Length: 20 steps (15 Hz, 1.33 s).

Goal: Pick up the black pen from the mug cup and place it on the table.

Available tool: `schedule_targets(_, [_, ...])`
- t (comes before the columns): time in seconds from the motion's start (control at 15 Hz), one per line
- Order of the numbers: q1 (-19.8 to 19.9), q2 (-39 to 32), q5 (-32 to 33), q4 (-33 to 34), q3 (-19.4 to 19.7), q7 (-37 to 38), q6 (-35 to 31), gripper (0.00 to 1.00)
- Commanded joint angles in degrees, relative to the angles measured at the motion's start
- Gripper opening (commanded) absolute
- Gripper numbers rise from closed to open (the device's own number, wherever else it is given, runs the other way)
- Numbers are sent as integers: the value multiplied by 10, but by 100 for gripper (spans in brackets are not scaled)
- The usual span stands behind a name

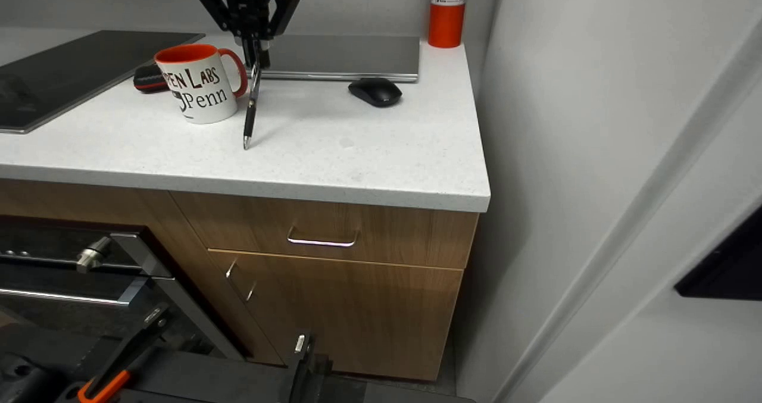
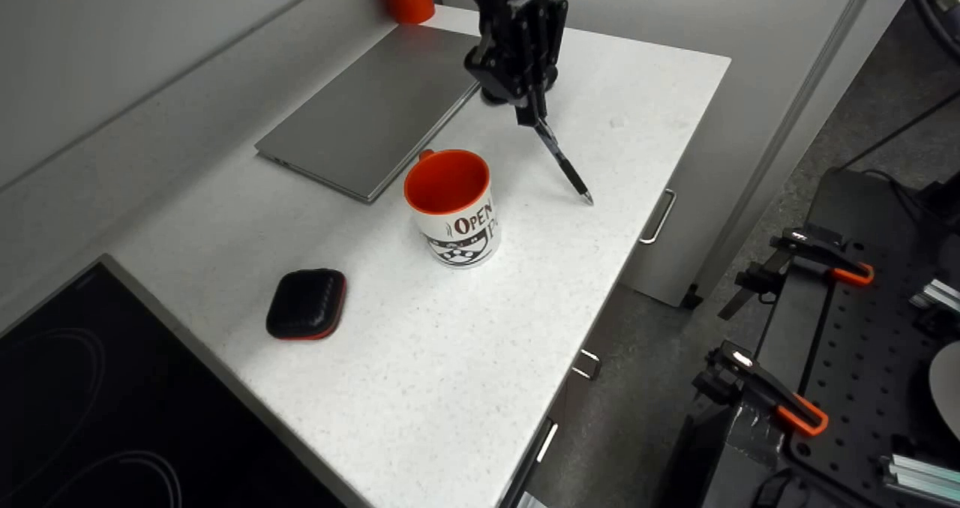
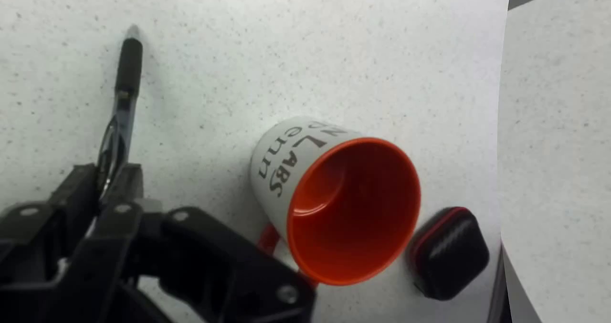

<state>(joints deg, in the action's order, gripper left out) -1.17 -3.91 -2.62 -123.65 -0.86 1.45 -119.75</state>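
My gripper [image 1: 252,52] is shut on the upper part of the black pen [image 1: 250,114], whose dark grip and silver tip slant down and out. In an exterior view my gripper [image 2: 531,110] holds the pen [image 2: 574,174] beside the mug; the tip is at or just above the table [image 2: 450,388], and I cannot tell if it touches. The white mug cup [image 1: 199,93] stands upright, its red handle close to my gripper. In the wrist view the pen [image 3: 129,70] sticks out from my fingertips [image 3: 101,182], and the mug's red interior [image 3: 353,208] holds nothing visible.
A closed grey laptop [image 2: 375,110] lies behind my gripper, with a black mouse [image 1: 376,91] near it. A black case with a red seam [image 2: 306,304] lies beyond the mug. A black cooktop [image 1: 77,75] and a red canister [image 1: 446,25] flank the area. The counter's front edge [image 1: 333,196] is near.
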Motion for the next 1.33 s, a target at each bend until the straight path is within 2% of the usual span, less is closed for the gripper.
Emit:
schedule_targets(0.0, [-8,-48,27,23,-4,46,-33,3])
schedule_targets(0.2, [-10,-63,29,26,0,71,-57,4])
schedule_targets(0.27, [-8,-60,24,22,2,74,-63,37])
schedule_targets(0.33, [-7,-55,18,18,2,73,-66,38])
schedule_targets(0.4, [-4,-47,12,12,4,69,-71,44])
schedule_targets(0.87, [5,-36,4,11,13,69,-80,97])
schedule_targets(0.93, [5,-35,3,12,13,68,-78,100])
schedule_targets(1.27, [5,-44,9,12,12,57,-68,100])
